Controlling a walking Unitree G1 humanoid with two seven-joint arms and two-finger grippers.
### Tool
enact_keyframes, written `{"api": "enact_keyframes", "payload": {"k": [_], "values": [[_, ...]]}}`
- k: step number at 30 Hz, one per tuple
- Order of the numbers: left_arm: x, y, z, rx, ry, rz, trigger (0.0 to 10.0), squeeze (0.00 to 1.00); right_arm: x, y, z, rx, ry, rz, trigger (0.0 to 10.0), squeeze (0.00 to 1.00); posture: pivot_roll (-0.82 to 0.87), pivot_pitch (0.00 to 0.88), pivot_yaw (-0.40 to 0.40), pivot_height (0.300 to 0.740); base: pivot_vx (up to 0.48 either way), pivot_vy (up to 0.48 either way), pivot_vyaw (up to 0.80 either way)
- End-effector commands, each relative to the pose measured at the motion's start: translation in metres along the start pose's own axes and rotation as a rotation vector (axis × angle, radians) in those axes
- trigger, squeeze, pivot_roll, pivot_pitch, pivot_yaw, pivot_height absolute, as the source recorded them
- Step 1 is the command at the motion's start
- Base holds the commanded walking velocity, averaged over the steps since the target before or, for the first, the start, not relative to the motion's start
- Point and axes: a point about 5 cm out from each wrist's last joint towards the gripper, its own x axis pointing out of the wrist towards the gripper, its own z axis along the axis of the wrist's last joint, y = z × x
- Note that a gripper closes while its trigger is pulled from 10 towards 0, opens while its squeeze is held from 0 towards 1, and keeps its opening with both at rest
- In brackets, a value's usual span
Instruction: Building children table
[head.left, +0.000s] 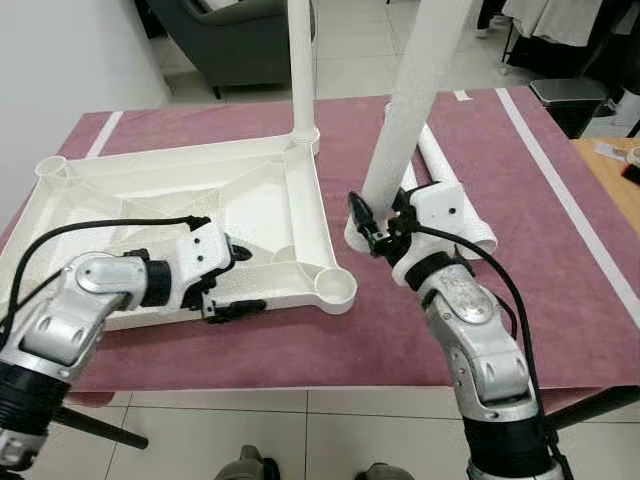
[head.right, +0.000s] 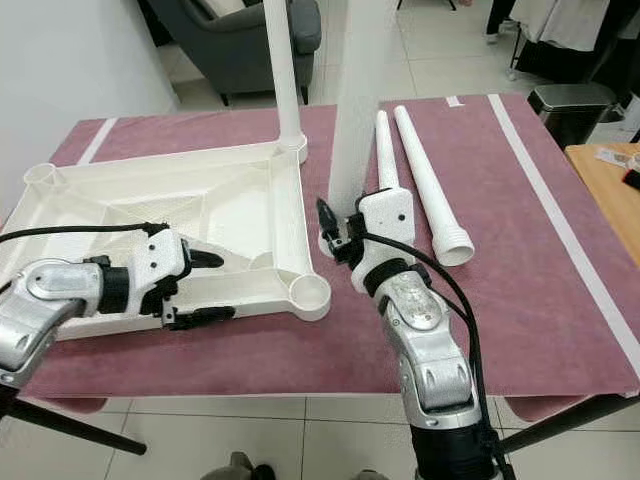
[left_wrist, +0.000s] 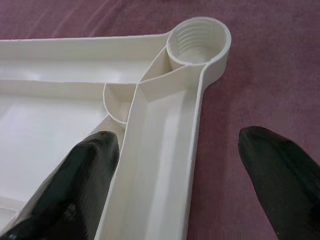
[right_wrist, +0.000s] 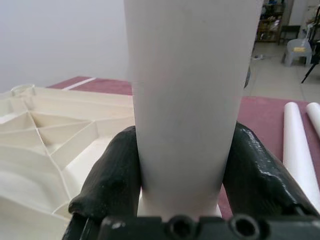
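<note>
While clamping loose table leg (head.left: 400, 130) upright in right jaws (head.left: 378, 222), left jaws (head.left: 236, 283) wide astride tabletop (head.left: 150, 190) rim, moving near threaded corner socket (head.left: 335, 287).

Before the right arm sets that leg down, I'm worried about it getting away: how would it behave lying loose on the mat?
The leg is a smooth round tube, so it would probably roll, like the two spare legs. It looks like stiff hollow plastic, likely light. The right gripper clamps it near the base, so the long top may sway.

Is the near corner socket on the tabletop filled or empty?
Empty: the socket shows bare threads inside, and the right gripper holds its leg upright beside it.
</note>
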Motion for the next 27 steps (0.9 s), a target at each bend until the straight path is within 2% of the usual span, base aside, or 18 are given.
{"api": "enact_keyframes", "payload": {"k": [1,3,7,8,10,11,12,13,16,17,19,20,21,27], "values": [[0.001,-0.001,-0.005,0.013,0.039,-0.05,10.0,0.0,-0.001,0.007,0.005,0.015,-0.022,0.039,10.0,0.0,-0.02,0.081,0.095,0.74,0.0,0.0,0.0],[0.013,0.002,-0.01,0.031,0.063,-0.097,10.0,0.0,-0.002,0.015,0.003,0.024,-0.012,0.073,10.0,0.0,-0.03,0.089,0.098,0.74,0.0,0.0,0.0],[0.019,0.003,-0.012,0.037,0.066,-0.107,10.0,0.0,-0.003,0.018,0.003,0.027,-0.01,0.085,10.0,0.0,-0.03,0.097,0.101,0.74,0.0,0.0,0.0],[0.027,0.004,-0.013,0.045,0.064,-0.107,9.1,0.0,-0.004,0.022,0.004,0.032,-0.01,0.11,10.0,0.0,-0.04,0.101,0.104,0.74,0.0,0.0,0.0],[0.027,0.004,-0.013,0.045,0.064,-0.107,9.1,0.0,-0.004,0.022,0.004,0.032,-0.01,0.11,10.0,0.0,-0.04,0.101,0.104,0.74,0.0,0.0,0.0],[0.045,0.003,-0.014,0.092,0.065,-0.133,7.1,0.0,-0.01,0.03,0.007,0.035,-0.008,0.199,10.0,0.0,-0.07,0.116,0.111,0.74,0.0,0.0,0.0],[0.045,0.003,-0.014,0.092,0.065,-0.133,7.1,0.0,-0.01,0.03,0.007,0.035,-0.008,0.199,10.0,0.0,-0.07,0.116,0.111,0.74,0.0,0.0,0.0],[0.052,0.003,-0.014,0.111,0.061,-0.144,4.7,0.0,-0.014,0.034,0.008,0.032,-0.002,0.245,10.0,0.0,-0.07,0.117,0.111,0.74,0.0,0.0,0.0],[0.056,0.002,-0.014,0.125,0.057,-0.147,4.7,0.0,-0.017,0.036,0.008,0.028,0.005,0.278,10.0,0.0,-0.07,0.117,0.111,0.74,0.0,0.0,0.0],[0.062,0.003,-0.015,0.156,0.06,-0.132,1.3,0.0,-0.022,0.038,0.005,0.022,0.025,0.308,10.0,0.0,-0.08,0.124,0.113,0.74,0.0,0.0,0.0],[0.066,0.004,-0.015,0.179,0.061,-0.123,1.3,0.0,-0.025,0.039,0.003,0.018,0.04,0.325,10.0,0.0,-0.08,0.124,0.113,0.74,0.0,0.0,0.0],[0.069,0.003,-0.016,0.197,0.064,-0.117,0.2,0.0,-0.027,0.039,0.0,0.016,0.051,0.332,10.0,0.0,-0.08,0.127,0.114,0.74,0.0,0.0,0.0],[0.072,0.002,-0.017,0.208,0.067,-0.115,0.0,0.0,-0.028,0.039,-0.002,0.016,0.061,0.327,10.0,0.0,-0.09,0.129,0.113,0.74,0.0,0.0,0.0],[0.074,0.0,-0.018,0.222,0.065,-0.125,0.0,0.0,-0.027,0.037,-0.006,0.012,0.076,0.306,10.0,0.0,-0.08,0.134,0.109,0.74,0.0,0.0,0.0]]}}
